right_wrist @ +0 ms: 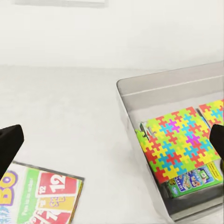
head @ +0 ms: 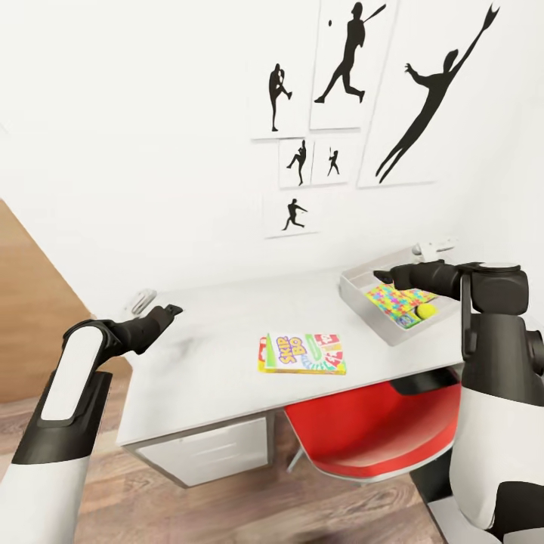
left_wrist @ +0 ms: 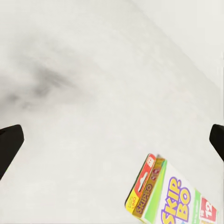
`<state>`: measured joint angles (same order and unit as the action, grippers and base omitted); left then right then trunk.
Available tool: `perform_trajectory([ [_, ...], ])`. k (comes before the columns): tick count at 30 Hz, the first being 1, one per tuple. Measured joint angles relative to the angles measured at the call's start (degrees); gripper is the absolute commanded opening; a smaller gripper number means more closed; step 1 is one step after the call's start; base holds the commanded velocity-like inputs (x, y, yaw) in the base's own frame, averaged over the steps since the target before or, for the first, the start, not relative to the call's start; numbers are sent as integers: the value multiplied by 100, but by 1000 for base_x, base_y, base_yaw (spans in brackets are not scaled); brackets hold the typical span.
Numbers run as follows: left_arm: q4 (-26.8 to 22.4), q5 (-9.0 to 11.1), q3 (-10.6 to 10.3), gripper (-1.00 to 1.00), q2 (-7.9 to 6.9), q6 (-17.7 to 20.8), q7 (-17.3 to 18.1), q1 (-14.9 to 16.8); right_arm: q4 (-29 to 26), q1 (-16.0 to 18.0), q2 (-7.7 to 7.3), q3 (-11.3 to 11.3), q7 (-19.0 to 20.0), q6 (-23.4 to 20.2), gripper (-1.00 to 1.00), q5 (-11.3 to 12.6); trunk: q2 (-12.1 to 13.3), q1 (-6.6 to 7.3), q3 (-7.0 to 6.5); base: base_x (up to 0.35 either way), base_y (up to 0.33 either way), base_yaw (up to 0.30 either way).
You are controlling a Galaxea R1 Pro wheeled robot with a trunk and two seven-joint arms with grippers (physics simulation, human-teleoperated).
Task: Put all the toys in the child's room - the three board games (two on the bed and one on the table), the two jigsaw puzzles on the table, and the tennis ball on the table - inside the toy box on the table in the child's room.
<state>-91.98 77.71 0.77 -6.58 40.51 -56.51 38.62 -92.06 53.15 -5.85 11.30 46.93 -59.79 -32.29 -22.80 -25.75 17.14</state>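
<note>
The SKIP-BO board game [head: 302, 353] lies flat near the front edge of the light grey table [head: 211, 355]. At the table's right end stands the toy box [head: 355, 291]. It holds a jigsaw puzzle [head: 393, 298], the tennis ball [head: 426, 310] and a small blue board game [head: 404, 319]. My right gripper [head: 380, 276] hovers open over the box's back-left corner. Its wrist view shows two jigsaw puzzles [right_wrist: 175, 140] [right_wrist: 212, 109], the blue game [right_wrist: 193, 179] and the SKIP-BO box [right_wrist: 42, 191]. My left gripper [head: 170, 310] hangs open over bare table, left of the SKIP-BO box [left_wrist: 172, 200].
A red chair [head: 378, 431] is tucked under the table's front right. White drawers [head: 211, 453] sit below the top. The floor [head: 189, 506] is wood plank.
</note>
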Motion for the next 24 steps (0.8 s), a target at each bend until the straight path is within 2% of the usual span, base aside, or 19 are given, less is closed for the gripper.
perform_trajectory([
  [6,0,0,42,100,-50,-1,0,-84,47,0,1,6,1,0,100,-5,0,0,0,-14,328,0],
  [12,0,-3,149,100,-156,-9,8,-206,431,12,11,5,2,-1,100,-8,0,0,0,-5,260,0],
  [14,1,-5,252,100,-210,-7,13,-288,777,41,9,7,2,-2,100,-11,1,0,0,-3,150,0],
  [15,1,-2,254,100,-211,-9,13,-290,784,42,9,6,2,-2,100,-8,0,0,0,-2,120,0],
  [19,2,-4,469,100,-285,-1,18,-464,1758,231,-4,12,-9,-4,100,-3,1,0,0,-1,74,0],
  [20,1,-1,470,100,-285,-3,18,-466,1768,234,-4,12,-9,-4,100,1,0,0,0,-1,49,0],
  [22,2,-3,555,100,-325,0,19,-546,2407,413,-25,21,-16,-4,100,4,1,0,0,-1,39,0],
  [23,1,-1,557,100,-326,-1,19,-547,2419,416,-26,21,-16,-5,100,8,0,0,0,-1,31,0],
  [24,2,-3,588,100,-348,1,19,-583,2747,516,-46,24,-17,-4,100,7,1,0,0,-1,31,0],
])
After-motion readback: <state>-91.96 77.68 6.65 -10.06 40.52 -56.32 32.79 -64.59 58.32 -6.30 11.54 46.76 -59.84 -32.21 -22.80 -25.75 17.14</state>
